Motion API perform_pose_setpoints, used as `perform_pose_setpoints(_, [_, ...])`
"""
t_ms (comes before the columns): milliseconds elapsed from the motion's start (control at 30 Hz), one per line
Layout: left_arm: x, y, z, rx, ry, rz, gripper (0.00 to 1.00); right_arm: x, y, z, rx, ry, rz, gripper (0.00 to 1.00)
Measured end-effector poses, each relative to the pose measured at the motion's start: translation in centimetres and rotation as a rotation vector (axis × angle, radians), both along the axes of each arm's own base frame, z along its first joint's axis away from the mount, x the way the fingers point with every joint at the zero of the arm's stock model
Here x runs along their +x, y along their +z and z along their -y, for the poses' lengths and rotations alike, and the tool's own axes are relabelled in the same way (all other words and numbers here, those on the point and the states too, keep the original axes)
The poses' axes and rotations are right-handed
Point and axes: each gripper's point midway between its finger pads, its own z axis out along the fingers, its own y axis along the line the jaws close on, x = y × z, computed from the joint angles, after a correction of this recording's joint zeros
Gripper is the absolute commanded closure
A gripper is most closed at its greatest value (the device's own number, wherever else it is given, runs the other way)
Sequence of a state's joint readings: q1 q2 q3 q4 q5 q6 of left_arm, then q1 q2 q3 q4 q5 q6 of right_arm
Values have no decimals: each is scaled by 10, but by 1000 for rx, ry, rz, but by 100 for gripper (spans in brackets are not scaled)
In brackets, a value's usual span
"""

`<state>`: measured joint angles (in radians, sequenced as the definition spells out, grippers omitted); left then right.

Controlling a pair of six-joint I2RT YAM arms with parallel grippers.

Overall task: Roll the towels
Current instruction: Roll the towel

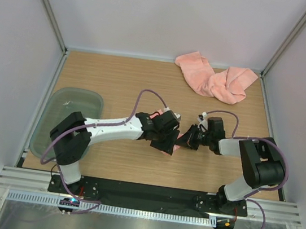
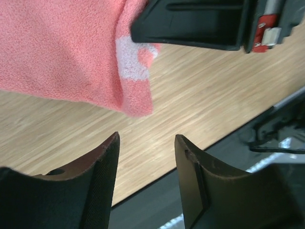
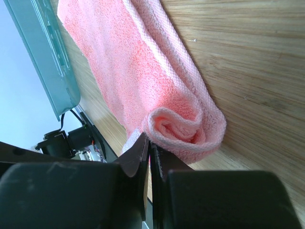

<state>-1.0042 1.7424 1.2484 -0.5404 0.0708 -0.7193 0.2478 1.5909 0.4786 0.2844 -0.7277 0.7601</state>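
At right hand [image 3: 148, 149], half-rolled towel [image 3: 143, 71].

- A robotics lab test cell: a bare wooden surface [image 1: 118, 75] boxed in on three sides by plain white walls [image 1: 166, 19].
- Metal frame posts [image 1: 47, 6] rise from the surface's far corners.
- Two robot arms [image 1: 110, 131] are bolted to a black plate [image 1: 147, 196] at the surface's near edge, trailing purple cables [image 1: 151, 91].
- A slotted white cable duct [image 1: 145, 213] runs just outside that near edge.
- Staged props lie on the surface: pink towels [image 1: 215, 80] and a translucent plastic tray [image 1: 67, 114].
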Motion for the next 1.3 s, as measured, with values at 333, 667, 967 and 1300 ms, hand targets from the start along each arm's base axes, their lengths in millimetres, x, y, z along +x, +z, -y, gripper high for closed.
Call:
perform_pose_setpoints(333, [3,-22,-3,157,-53,115,47,0,-2,-1,2,5,-3,91])
perform_pose_setpoints(667, [9,-33,1,197,-87,156,49,0,-2,-2,2,7,-3,91])
perform_pose_setpoints(967, [14,-48,9,197,-97,161,59,1,-2,-2,4,10,-5,91])
perform_pose_setpoints(1300, [24,-49,12,155,-73,161,94,2,-1,-3,-5,11,-19,93])
